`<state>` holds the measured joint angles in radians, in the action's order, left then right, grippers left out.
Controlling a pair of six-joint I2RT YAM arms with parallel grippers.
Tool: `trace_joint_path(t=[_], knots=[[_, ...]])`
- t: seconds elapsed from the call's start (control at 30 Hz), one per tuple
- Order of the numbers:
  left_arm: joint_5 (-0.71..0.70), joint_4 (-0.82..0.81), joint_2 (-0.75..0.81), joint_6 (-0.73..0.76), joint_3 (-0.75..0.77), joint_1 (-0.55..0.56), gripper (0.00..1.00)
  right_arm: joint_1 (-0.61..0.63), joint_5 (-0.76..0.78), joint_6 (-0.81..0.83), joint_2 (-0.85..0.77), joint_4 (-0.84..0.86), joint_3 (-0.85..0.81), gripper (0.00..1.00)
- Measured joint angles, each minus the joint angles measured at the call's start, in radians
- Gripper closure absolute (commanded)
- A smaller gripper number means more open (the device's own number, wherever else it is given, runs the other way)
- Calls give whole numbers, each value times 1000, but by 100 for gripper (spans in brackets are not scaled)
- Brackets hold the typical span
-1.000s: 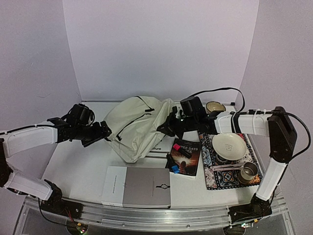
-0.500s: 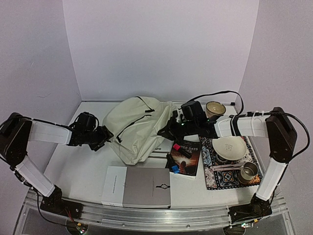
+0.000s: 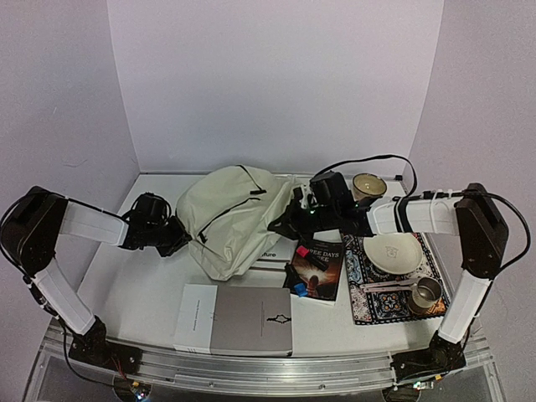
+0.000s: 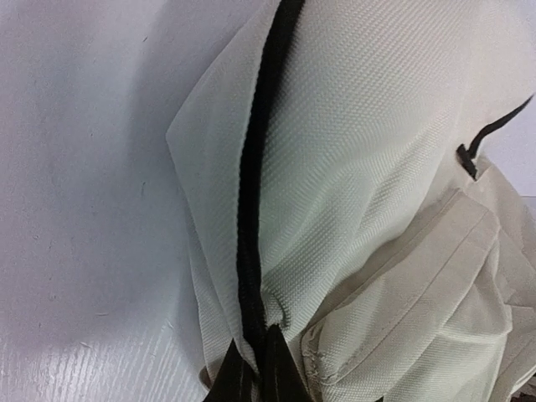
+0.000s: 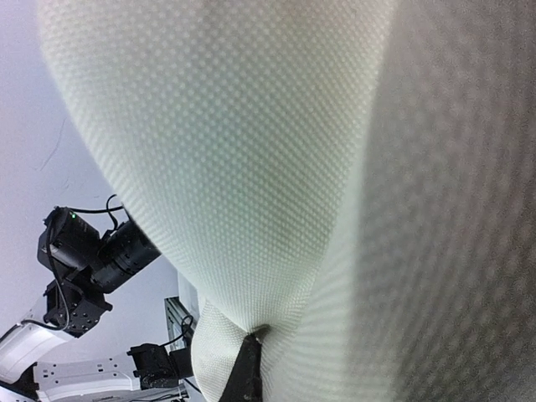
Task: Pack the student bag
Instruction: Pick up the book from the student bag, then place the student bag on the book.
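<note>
The student bag, cream fabric with black zippers, lies at the back middle of the table. My left gripper is at its left edge. In the left wrist view this gripper is shut on the bag's fabric fold, right beside the black zipper. My right gripper is at the bag's right side. In the right wrist view cream bag fabric fills the picture, and the right gripper is shut on a pinch of it; only one dark finger shows.
A grey-and-white notebook lies at the front. A dark book with pink and blue items sits right of the bag. A patterned mat carries a plate and a metal cup. A bowl stands behind.
My left arm has reached in to the bag's left edge and its gripper has shut on the fabric by the zipper. The right gripper has kept its hold, nearly still.
</note>
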<state>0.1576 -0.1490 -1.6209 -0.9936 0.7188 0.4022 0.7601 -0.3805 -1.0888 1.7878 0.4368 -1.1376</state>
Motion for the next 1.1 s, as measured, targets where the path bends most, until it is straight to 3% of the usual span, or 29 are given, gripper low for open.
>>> trace_joint_path(t=[0.2,0.4,0.63,0.87,1.1], knots=[[-4,81,184,25,16,-6,100,0,-3,51,0,-79,-75,96],[11,150,414,40,13,-6,100,24,13,119,-11,-189,-85,85],[54,238,645,69,-99,-4,100,117,121,247,-79,-364,-84,67],[103,307,732,134,-174,-4,100,188,284,424,-139,-577,-140,47],[113,335,787,174,-214,-4,100,220,449,543,-177,-668,-189,31]])
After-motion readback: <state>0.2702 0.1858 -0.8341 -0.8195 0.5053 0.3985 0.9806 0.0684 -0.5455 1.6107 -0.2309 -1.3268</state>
